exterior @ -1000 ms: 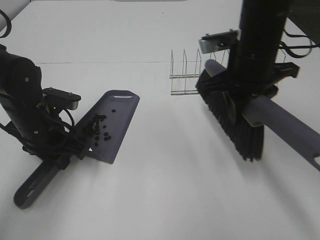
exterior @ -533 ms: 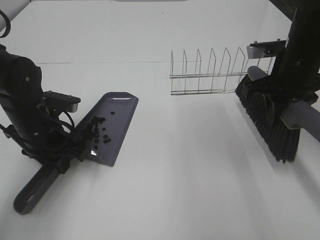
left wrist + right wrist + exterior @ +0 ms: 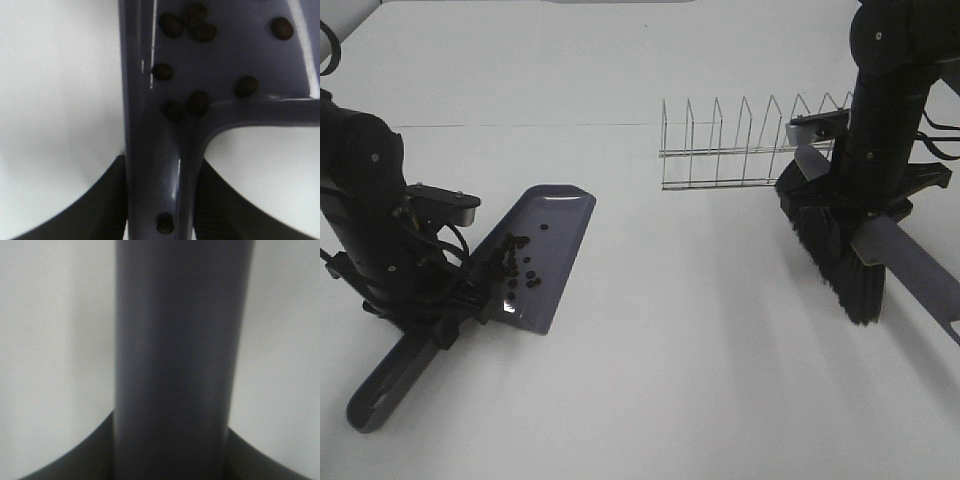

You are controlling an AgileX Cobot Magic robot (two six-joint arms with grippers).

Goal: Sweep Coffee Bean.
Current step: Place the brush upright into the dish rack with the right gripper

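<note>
Left jaws are clamped either side of the dustpan (image 3: 160, 150) handle, and right jaws are closed round the brush (image 3: 175, 365) handle. The coffee beans (image 3: 199, 102) sit at the pan's back end, with one down in the handle groove. Here's the danger, I'd say: that smooth, glossy grey-purple plastic gives small oval beans no grip, so any forward tip rolls them off the open lip onto the white table (image 3: 670, 400). The stiff black bristles hang just beside the thin wire rack (image 3: 730, 150) and could snag.

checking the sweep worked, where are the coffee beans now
In the exterior high view the tiny dark coffee beans lie at left inside the grey-purple plastic dustpan, clustered toward its handle end.
</note>
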